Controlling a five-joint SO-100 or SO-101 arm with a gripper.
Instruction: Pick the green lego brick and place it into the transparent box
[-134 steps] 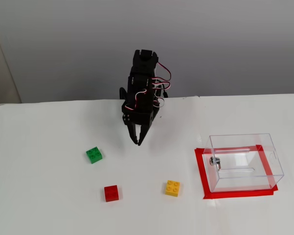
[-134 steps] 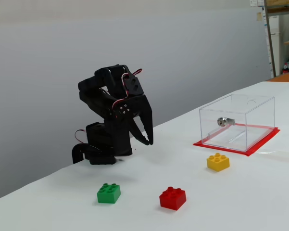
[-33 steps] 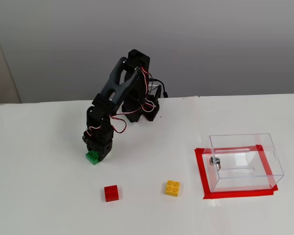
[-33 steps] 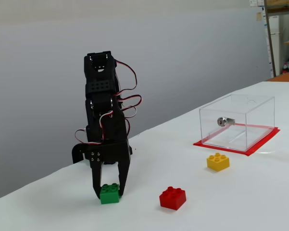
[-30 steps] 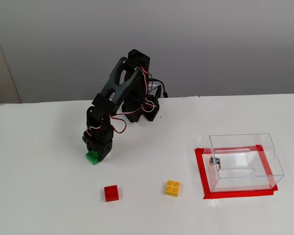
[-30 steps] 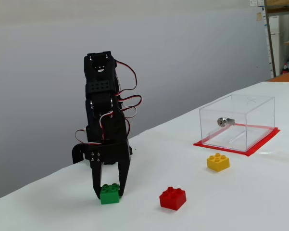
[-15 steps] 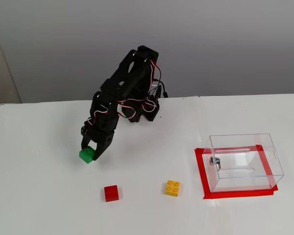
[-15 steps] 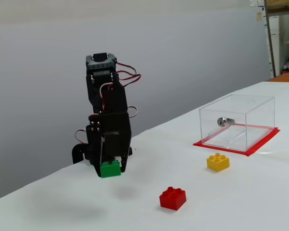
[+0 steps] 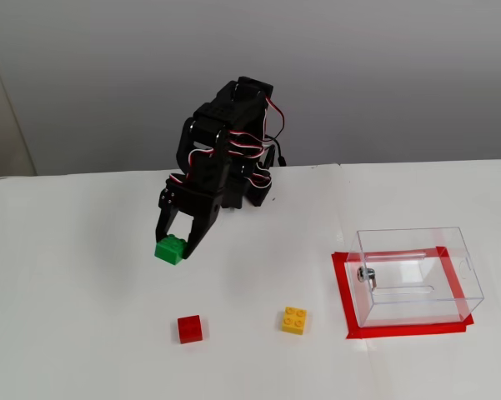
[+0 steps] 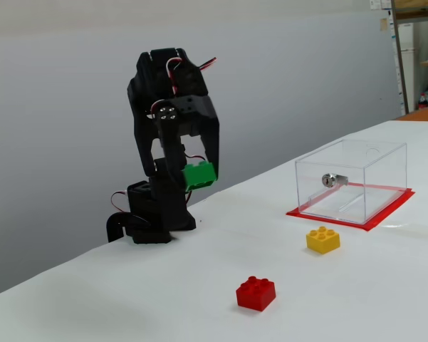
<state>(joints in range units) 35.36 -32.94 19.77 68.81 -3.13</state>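
A black robot arm is holding the green lego brick [image 9: 170, 249] in its gripper [image 9: 174, 247], the two fingers closed narrowly on the brick's sides. In the low side-on fixed view the brick [image 10: 199, 174] is hanging clear above the white table [image 10: 199, 299], tilted a little, so I judge the picking step to be done and the carrying step to be in hand.

The transparent box [image 9: 417, 275] is sitting well apart from the gripper, off to its right in the higher fixed view. The next move, as I read it, is calling for a swing of the arm across to that side, keeping the brick high enough to clear the box's near wall, then a release over the opening. I cannot tell for certain whether the top is open.

Below and in front of the gripper two other bricks are lying on the table: a red brick [image 9: 190, 328] nearly beneath it and a yellow brick [image 9: 294, 320] farther toward the box. Both are lying below the likely path.

All three bricks are hard, glossy plastic with round studs on top. The box is clear, thin-walled and rectangular, with a small metal fitting [image 10: 330, 180] on one wall and a frame of red tape [image 9: 343, 300] around its base. The table is smooth and matte white.
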